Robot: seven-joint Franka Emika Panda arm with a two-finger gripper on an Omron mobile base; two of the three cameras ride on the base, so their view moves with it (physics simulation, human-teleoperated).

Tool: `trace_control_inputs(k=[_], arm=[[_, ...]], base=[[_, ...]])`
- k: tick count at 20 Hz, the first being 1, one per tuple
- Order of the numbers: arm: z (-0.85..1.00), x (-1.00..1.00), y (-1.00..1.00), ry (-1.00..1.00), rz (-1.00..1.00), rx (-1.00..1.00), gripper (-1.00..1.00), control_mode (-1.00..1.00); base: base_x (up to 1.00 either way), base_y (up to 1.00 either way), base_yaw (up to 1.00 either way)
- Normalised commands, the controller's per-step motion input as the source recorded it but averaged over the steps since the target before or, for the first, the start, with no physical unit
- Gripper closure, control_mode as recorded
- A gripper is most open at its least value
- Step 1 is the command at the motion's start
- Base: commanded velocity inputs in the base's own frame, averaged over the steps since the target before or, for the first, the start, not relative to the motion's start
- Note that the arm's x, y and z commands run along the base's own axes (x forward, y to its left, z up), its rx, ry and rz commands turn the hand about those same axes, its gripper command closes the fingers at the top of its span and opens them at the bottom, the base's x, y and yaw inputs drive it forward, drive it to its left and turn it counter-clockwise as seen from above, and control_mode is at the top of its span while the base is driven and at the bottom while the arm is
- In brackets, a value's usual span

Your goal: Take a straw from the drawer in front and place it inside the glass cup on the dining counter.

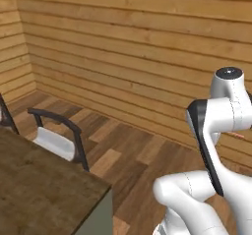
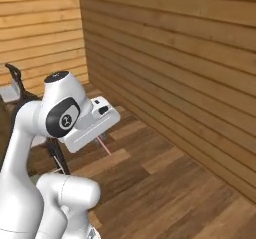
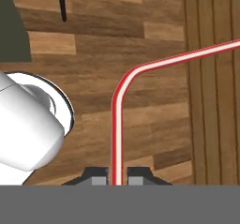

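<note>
Between my fingers I see the straw pinched tight, red-and-white with a bend partway up, held over the wood floor, with the dining table corner off to the left.

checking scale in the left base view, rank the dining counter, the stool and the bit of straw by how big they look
1. dining counter, largest, though nearest the camera and cut by the frame.
2. stool, clearly smaller.
3. straw, a tiny sliver past the arm; the gripper holds it shut.
</note>
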Motion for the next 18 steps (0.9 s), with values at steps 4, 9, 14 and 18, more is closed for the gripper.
trace_control_inputs(k=[4, 9, 14, 18], arm=[[0.00, 0.00, 0.00, 0.00, 0.00, 0.00, 1.00, 1.00], [0.00, 0.00, 0.00, 0.00, 0.00, 0.00, 1.00, 1.00], [0.00, 0.00, 0.00, 0.00, 0.00, 0.00, 1.00, 1.00], [0.00, 0.00, 0.00, 0.00, 0.00, 0.00, 1.00, 1.00]], base=[[0.80, -0.72, 0.46], [0.81, -0.69, 0.48], [0.82, -0.66, 0.50], [0.83, -0.63, 0.51]])
